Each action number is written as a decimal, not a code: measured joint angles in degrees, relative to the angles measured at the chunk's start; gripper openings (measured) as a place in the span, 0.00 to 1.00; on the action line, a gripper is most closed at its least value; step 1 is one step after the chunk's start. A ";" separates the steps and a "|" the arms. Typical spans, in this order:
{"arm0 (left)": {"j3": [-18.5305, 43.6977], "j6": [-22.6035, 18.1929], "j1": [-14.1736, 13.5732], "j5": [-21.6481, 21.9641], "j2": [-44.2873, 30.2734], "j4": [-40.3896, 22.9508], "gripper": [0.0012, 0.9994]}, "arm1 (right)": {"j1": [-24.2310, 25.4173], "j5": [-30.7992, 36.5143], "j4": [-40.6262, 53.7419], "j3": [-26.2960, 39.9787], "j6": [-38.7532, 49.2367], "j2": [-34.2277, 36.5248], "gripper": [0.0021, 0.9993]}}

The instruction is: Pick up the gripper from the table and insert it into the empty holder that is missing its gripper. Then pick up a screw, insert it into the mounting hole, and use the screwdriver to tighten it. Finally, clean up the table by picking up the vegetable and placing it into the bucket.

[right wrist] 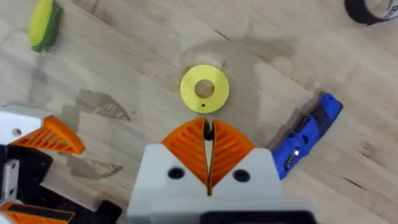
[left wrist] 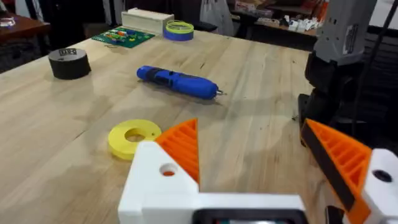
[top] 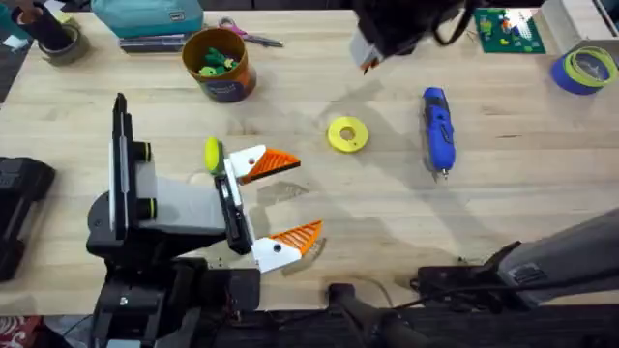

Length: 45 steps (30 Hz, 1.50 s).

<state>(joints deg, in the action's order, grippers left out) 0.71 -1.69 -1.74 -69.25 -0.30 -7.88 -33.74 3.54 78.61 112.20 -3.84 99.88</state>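
Screwdriver [top: 437,129] lies flat on the bare table [top: 503,193], bit pointing toward my side, untouched. From here I see the left gripper [top: 290,198] parked low over the wood with its two orange fingers spread wide apart, nothing between them. Both of its white mounts carry an orange finger. The right gripper [right wrist: 208,146] hangs high above the table, its orange fingers pressed together; whether they're nipping anything I can't make out. Straight below it in the right wrist view sits the flat yellow disc [right wrist: 204,88], with the screwdriver off to one side.

Vegetable [top: 211,153] rests on the table right beside the left arm's wrist, near the upper orange finger. Bucket [top: 219,64] stands upright toward the far edge, well apart from the vegetable, with green bits already inside. A blue tape roll [top: 586,70] sits at the far right corner.
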 joint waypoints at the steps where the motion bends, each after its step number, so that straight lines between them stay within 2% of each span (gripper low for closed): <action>1: 0.00 0.00 0.00 0.00 -0.01 0.00 0.99 | 0.00 0.26 0.95 1.48 0.06 -0.02 0.00; 8: 0.00 0.00 0.00 0.00 0.00 -0.01 0.99 | 0.00 1.17 6.21 8.54 0.72 -0.13 0.00; 22: 0.00 0.00 0.00 0.00 0.00 -0.02 0.99 | -0.60 1.17 6.60 8.92 0.88 -0.24 0.00; 32: 0.00 0.00 0.00 0.00 0.00 0.00 0.99 | -7.92 1.17 4.33 8.92 1.79 -0.24 0.00; 45: 0.00 0.00 0.00 0.00 0.00 0.00 0.99 | -17.27 1.17 3.70 8.92 7.37 -0.24 0.00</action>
<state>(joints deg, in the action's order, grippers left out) 0.71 -1.69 -1.74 -69.25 -0.30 -7.88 -51.01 4.71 82.30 121.12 3.53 99.63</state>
